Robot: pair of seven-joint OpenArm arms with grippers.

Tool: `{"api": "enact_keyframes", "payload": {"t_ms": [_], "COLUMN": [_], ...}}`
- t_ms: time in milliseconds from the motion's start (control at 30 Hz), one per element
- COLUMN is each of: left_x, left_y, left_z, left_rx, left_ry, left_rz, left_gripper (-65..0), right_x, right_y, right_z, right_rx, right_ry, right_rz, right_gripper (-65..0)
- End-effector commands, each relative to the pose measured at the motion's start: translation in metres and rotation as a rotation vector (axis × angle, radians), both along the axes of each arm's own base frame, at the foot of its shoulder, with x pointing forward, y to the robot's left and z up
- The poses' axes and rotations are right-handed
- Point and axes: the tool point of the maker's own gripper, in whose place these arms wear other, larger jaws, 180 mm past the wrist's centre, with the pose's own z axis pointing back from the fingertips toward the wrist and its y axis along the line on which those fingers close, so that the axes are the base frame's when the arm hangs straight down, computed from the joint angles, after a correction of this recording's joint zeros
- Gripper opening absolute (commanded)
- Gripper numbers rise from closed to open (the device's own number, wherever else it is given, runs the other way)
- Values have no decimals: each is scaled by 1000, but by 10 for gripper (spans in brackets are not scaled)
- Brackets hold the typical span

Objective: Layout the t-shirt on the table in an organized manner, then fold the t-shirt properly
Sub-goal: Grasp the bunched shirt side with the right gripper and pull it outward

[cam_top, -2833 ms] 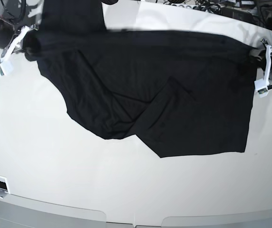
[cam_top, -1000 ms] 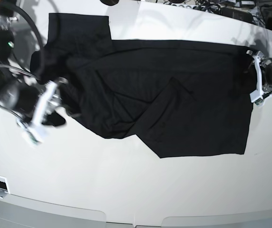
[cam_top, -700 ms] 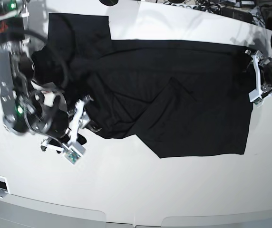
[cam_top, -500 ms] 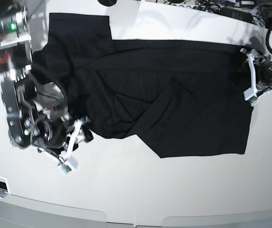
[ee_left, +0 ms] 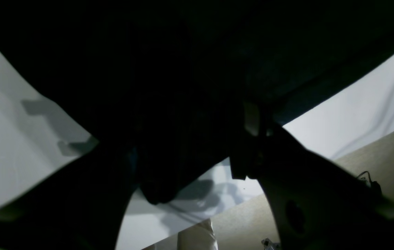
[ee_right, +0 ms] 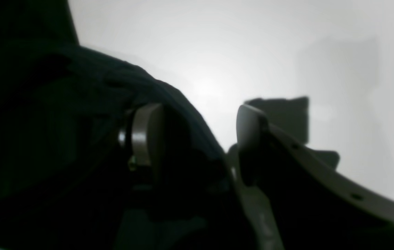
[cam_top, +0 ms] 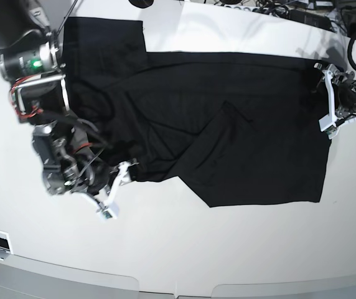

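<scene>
Right gripper [cam_top: 123, 176]: seen lower left in the base view at the shirt's [cam_top: 228, 118] bottom edge. Only in the right wrist view is the gap between its fingers [ee_right: 145, 135] shown: parted, the shirt's edge lying beneath the left one, nothing clamped. Shirt: spread across the upper table [cam_top: 228, 249], partly folded over itself. Left gripper [cam_top: 328, 99]: far right, at the shirt's edge; in its wrist view, dark cloth [ee_left: 169, 86] is seen between parted dark fingers, not clamped.

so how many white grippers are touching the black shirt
2: the right gripper at the black fabric t-shirt's lower-left fold, the left gripper at its far right edge.
</scene>
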Motion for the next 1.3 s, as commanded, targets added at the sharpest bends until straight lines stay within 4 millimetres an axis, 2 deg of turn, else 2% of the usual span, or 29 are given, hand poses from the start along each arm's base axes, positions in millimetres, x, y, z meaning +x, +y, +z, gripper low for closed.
{"api": "enact_keyframes", "payload": {"t_ms": [0, 100, 233, 267, 433, 467, 633, 767, 933, 1067, 1267], "left_x": [10, 10, 9, 9, 10, 10, 10, 10, 10, 10, 10], "left_y": [6, 6, 7, 7, 6, 6, 6, 6, 6, 6, 6], "left_z": [10, 10, 10, 10, 10, 10, 10, 10, 10, 10, 10], "left_rx": [10, 9, 12, 11, 8, 9, 9, 9, 9, 9, 9], "left_ry": [-31, -32, -28, -29, -33, -32, -32, -32, -32, -32, -32], "left_rz": [1, 0, 0, 1, 1, 1, 1, 1, 1, 1, 1], "left_gripper": [-349, -349, -349, -349, -349, -349, -349, -349, -349, -349, -349], "right_x": [20, 18, 26, 25, 17, 16, 25, 47, 64, 65, 56], "right_y": [-1, -1, -14, -14, 2, 4, 2, -25, -66, -104, -147], "right_z": [18, 13, 11, 10, 12, 13, 24, 45, 66, 70, 69], "right_rx": [5, -13, -54, -54, -12, -6, -31, -115, -140, -114, -81], "right_ry": [-65, -76, -128, -127, -126, -126, -108, -117, -128, -86, -39], "right_rz": [-14, -23, -95, -97, 8, 24, 42, -78, -243, -434, -598], "right_gripper": [-300, -300, -314, -346, -626, -650, -650, -650, -650, -650, -650]}}
